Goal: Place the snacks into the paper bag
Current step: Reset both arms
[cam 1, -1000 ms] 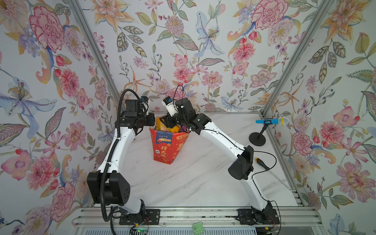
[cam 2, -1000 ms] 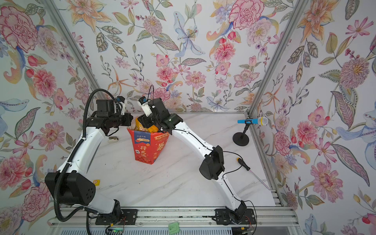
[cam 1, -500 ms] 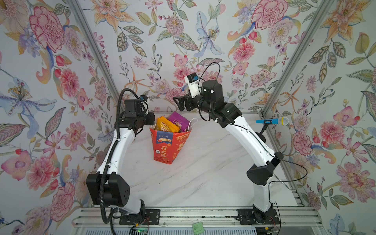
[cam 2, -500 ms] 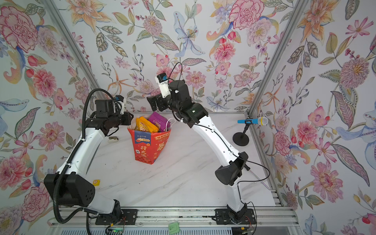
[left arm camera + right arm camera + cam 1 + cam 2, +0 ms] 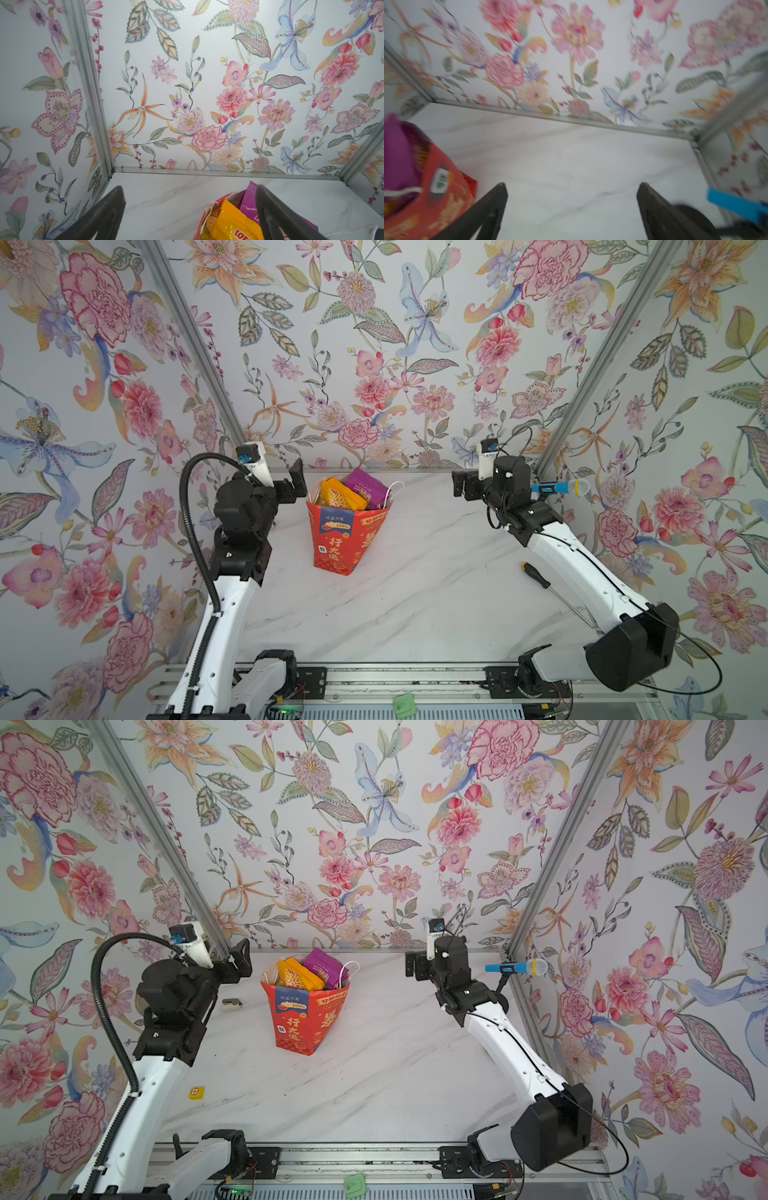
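Observation:
The red paper bag stands upright at the back middle of the marble table, its white cord handle hanging at the right. An orange snack packet and a purple one stick out of its mouth. My left gripper hovers open just left of the bag's rim, holding nothing. In the left wrist view the left gripper is spread wide with the orange packet beside one finger. My right gripper is open and empty, well right of the bag.
A blue microphone on a black stand is at the back right, close to my right wrist. A screwdriver lies by the right wall. A small yellow button and a small grey object lie at the left.
My right gripper has left the bag's mouth and swung far right. My left gripper has opened at the bag's rim and drawn slightly left. The purple and orange packets now show.

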Tool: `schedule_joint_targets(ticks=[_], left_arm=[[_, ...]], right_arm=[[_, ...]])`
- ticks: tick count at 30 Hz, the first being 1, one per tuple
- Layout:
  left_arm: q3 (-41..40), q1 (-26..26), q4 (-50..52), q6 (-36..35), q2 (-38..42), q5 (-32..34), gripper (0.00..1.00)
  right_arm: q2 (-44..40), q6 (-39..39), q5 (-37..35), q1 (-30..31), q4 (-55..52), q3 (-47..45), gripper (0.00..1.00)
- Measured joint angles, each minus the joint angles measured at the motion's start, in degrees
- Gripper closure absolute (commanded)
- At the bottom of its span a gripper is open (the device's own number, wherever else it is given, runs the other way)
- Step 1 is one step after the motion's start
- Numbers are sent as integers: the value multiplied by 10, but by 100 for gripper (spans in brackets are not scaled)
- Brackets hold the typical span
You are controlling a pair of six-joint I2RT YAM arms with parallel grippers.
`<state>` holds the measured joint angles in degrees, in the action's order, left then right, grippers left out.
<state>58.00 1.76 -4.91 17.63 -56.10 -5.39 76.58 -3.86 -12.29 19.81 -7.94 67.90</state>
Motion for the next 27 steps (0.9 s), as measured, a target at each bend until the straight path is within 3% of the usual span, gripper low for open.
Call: schedule_joint_targets(ticks=[5,10,17,27], left_arm=[[-146,0,-108,-7,28,85,1],[-277,0,-214,-44,52,188,1],[-367,-1,-337,-113,49,284,1],[-434,-13,-475,-122,-35,281,0]], right_arm=[[-81,2,-40,-92,85,-203,1],[-112,31,-63,-116,199,-353,1],[-63,57,-68,-121,356,-396,1],[49,82,-63,-108,521,-460,1]])
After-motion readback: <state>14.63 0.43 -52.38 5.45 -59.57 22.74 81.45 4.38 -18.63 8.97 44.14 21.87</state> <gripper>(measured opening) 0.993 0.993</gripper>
